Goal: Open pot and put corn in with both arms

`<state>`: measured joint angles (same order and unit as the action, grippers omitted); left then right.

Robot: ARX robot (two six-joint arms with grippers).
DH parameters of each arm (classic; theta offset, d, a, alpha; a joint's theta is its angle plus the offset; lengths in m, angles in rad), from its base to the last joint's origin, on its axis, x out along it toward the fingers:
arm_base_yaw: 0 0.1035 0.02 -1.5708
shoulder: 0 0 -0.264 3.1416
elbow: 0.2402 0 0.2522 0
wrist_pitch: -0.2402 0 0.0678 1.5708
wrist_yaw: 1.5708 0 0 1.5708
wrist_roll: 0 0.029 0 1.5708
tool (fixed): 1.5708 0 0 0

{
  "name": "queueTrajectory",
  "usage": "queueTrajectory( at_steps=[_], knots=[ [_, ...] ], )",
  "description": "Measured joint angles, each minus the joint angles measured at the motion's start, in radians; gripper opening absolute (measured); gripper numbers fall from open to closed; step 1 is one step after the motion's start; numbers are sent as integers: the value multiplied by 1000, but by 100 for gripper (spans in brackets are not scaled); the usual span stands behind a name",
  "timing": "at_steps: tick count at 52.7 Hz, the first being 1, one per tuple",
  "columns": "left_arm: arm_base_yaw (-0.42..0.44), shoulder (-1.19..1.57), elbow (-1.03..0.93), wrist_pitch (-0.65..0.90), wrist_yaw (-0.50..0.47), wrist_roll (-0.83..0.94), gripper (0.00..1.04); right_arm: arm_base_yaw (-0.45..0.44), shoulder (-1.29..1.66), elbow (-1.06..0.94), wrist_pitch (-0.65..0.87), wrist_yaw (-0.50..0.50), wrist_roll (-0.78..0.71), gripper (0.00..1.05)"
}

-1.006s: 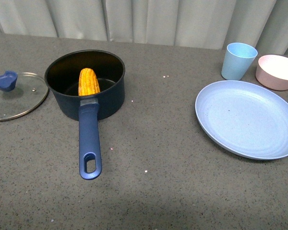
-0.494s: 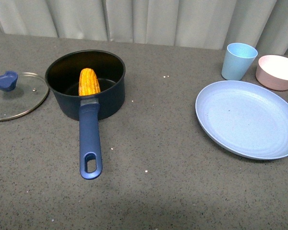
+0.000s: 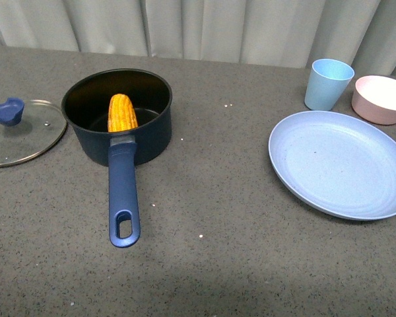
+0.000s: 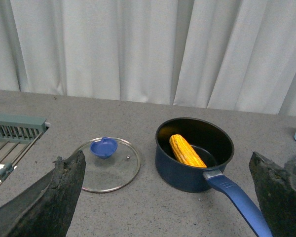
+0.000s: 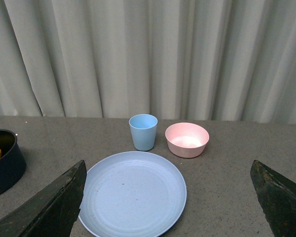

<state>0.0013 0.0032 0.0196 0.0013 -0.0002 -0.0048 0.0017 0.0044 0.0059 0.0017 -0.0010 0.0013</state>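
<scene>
At far left of the front view the lid lies flat on the surface. Beside it, upper left, the pot stands open with the corn inside. At right sit a plate, cup and bowl. Both wrist views show their jaws spread wide, holding nothing.

My left gripper is showing two blunt black fingers with rough, pitted surfaces. My right gripper is showing the same dark, wedge-shaped fingers, matte and grainy.
</scene>
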Motion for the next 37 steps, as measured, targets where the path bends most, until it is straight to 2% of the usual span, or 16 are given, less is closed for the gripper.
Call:
queueTrajectory(
  at_steps=[37],
  knots=[
    [0,0,0,0,0,0,98,0,0,0,0,0,0,96]
  ],
)
